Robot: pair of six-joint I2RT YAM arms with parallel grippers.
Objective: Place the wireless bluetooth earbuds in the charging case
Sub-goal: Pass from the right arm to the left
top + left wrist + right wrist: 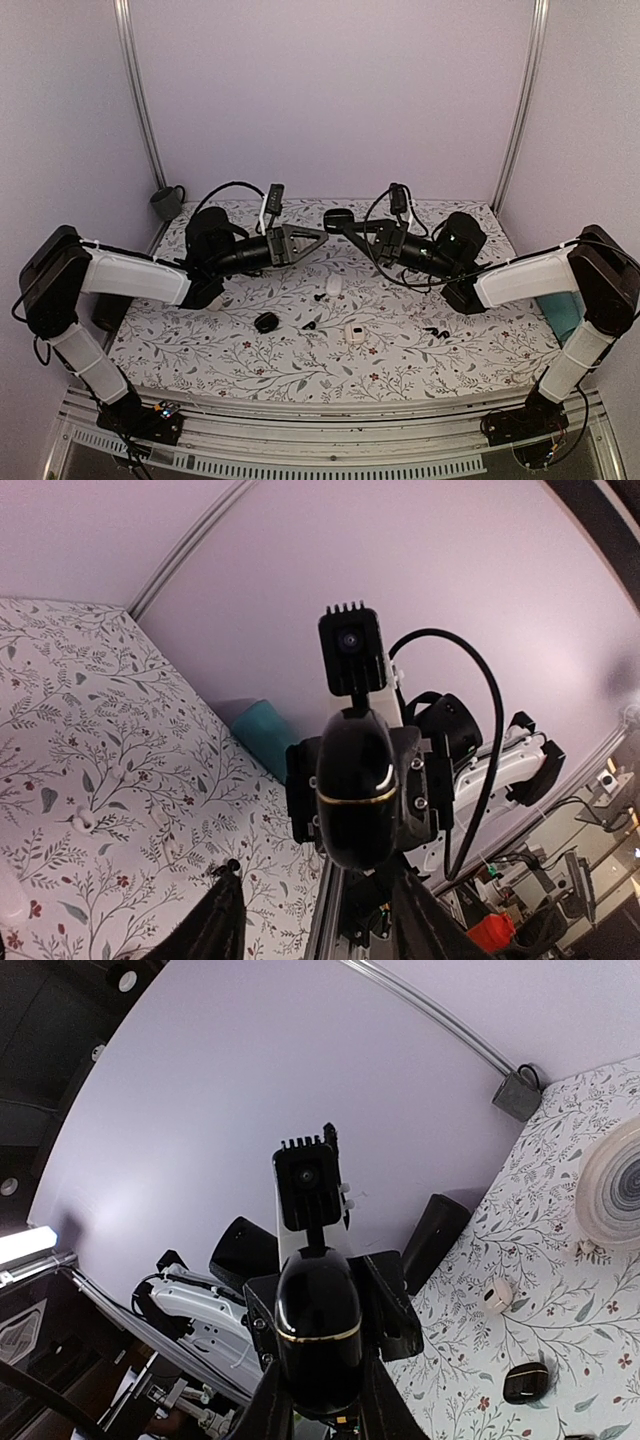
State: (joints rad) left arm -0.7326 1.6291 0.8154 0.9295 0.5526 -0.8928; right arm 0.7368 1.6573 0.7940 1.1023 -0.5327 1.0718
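**Right gripper (350, 225) holds the charging case (318, 1325) aloft**

Its fingers are closed tight on the case, a glossy black oval with a thin gold seam, raised well above the table (480, 360). The left gripper (320, 935) faces it tip to tip. Its fingers stand apart, one on either side of the case, and neither is seen to touch it. The seam looks shut, so the lid probably has to be opened before anything can go in.

Neither hand holds the wireless bluetooth earbuds (432, 331). A pair lies on the table, below the right gripper and back toward that arm's base. What looks like another earbud (310, 323) lies almost straight beneath the two meeting fingertips.

Each bud is probably very light, hard and slick, and it is far smaller than a finger. A careless pinch could make it roll or squirt sideways. The safest hold is likely across the rounded body, with the fingertips brought low to the table and closed gently. That leaves the short stem free to slide into its socket. The case looks rigid and smooth, so a firm grip across its broad sides should keep it steady while a bud is pressed in.
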